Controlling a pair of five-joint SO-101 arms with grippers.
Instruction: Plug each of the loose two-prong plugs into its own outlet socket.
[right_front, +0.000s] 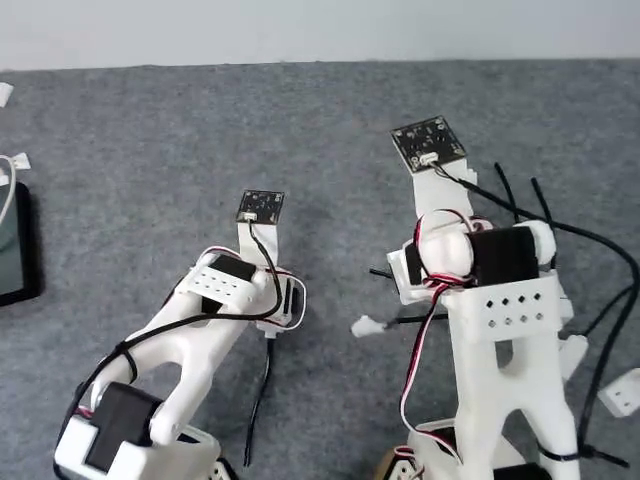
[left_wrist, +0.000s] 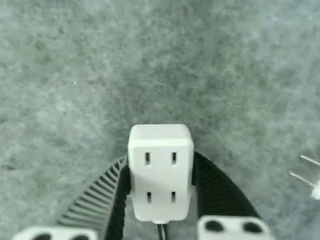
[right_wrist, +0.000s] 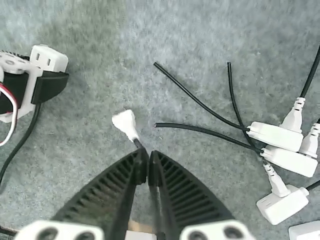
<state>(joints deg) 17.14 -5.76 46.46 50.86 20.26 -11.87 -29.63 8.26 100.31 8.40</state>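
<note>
We're at a robotics lab bench here: a grey felt table (right_front: 150, 150) against a plain white wall (right_front: 300, 30), the left arm (right_front: 190, 340) and right arm (right_front: 505, 330) in white plastic, bare circuit boards (right_front: 261, 206) and exposed wiring (right_front: 432, 285) on show.

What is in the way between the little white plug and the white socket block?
Nothing visible is. Only bare grey carpet lies between the white plug, pinched by its cord in the right gripper, and the socket block clamped in the left gripper. The other plugs lie away from that gap.
</note>
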